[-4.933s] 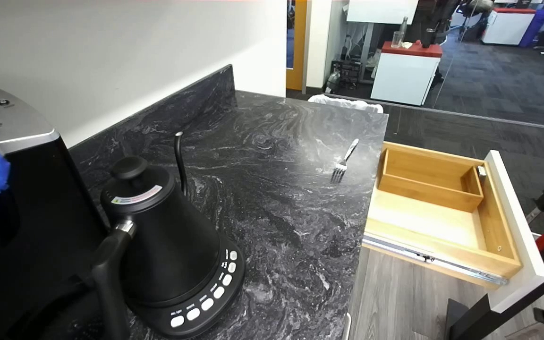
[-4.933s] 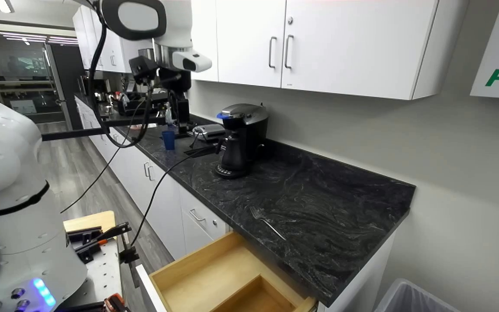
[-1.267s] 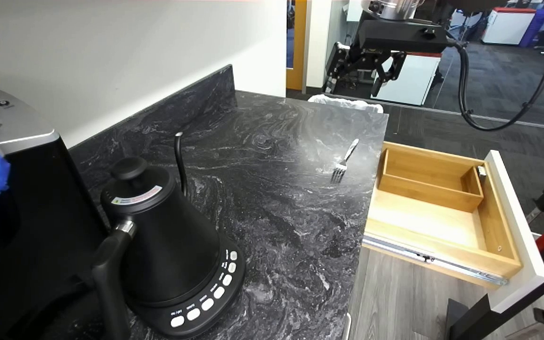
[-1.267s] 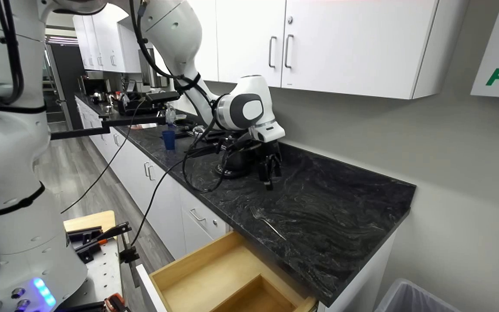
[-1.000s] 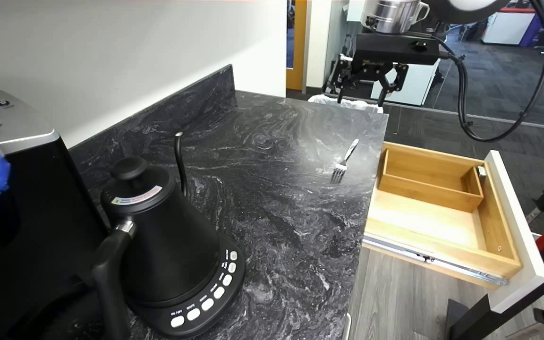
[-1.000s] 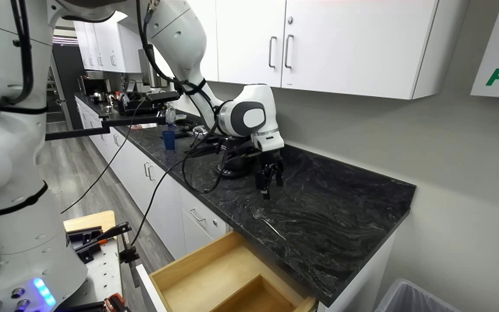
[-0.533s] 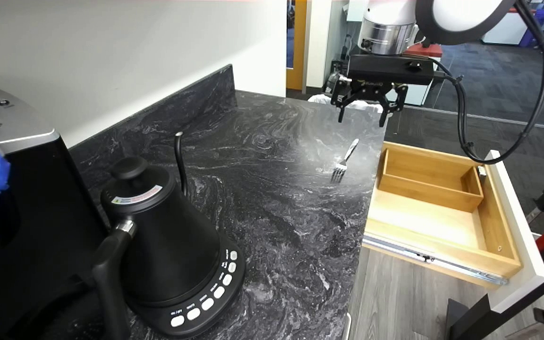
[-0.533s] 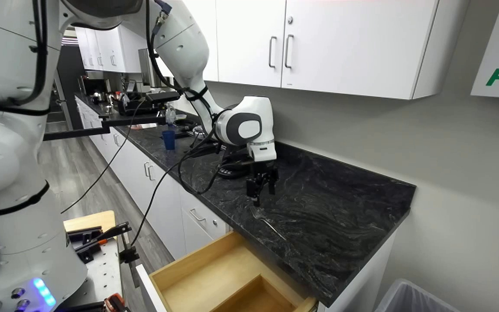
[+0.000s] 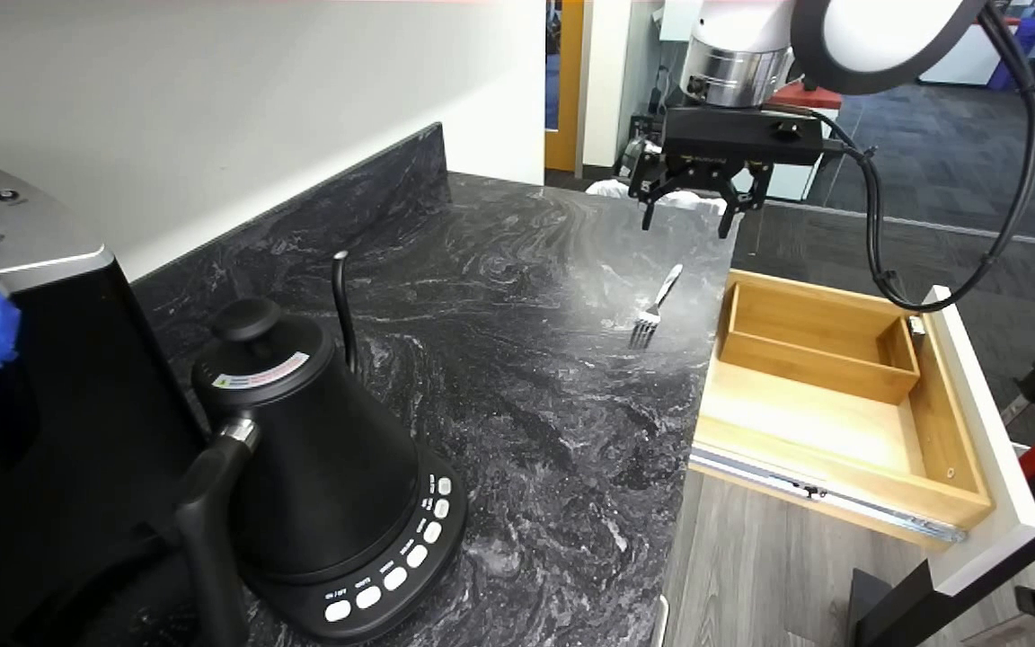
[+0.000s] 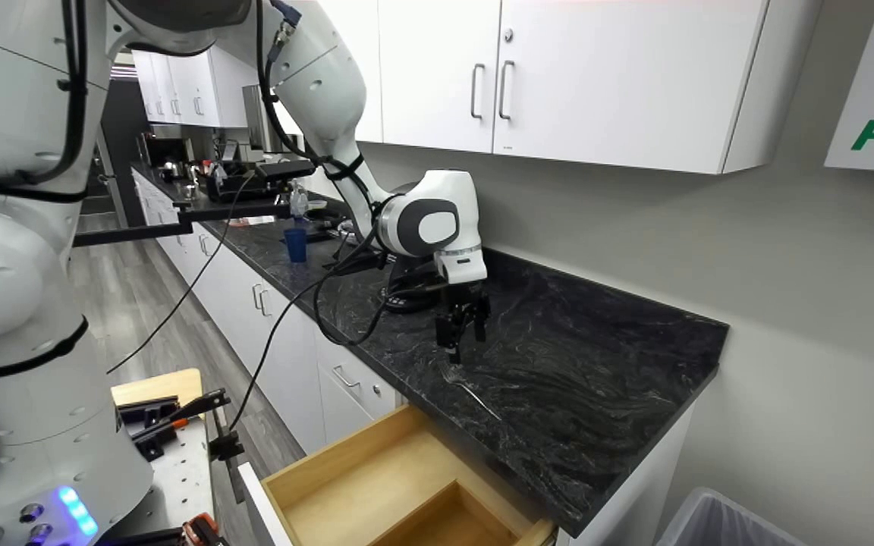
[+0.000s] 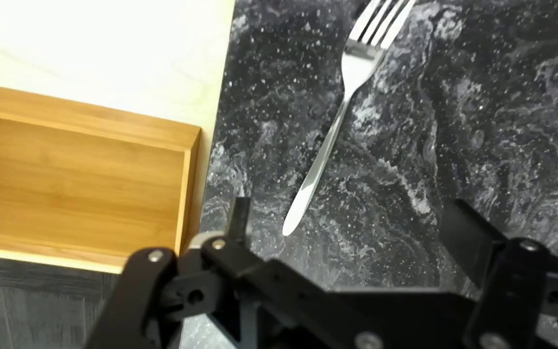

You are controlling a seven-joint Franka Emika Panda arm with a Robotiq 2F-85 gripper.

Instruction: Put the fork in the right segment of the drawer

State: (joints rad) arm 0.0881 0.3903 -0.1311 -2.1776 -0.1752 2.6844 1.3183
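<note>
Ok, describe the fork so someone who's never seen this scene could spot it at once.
Find the black marbled countertop, then its edge beside the pulled-out drawer. Near that edge lies the fork; unlike the bulky black electric gooseneck kettle, it is slim, silvery and tined.

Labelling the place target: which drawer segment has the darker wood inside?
The boxed-in segment: it is walled in all round and honey-brown inside, whereas the pale segment beside it in the drawer has a much lighter floor.
</note>
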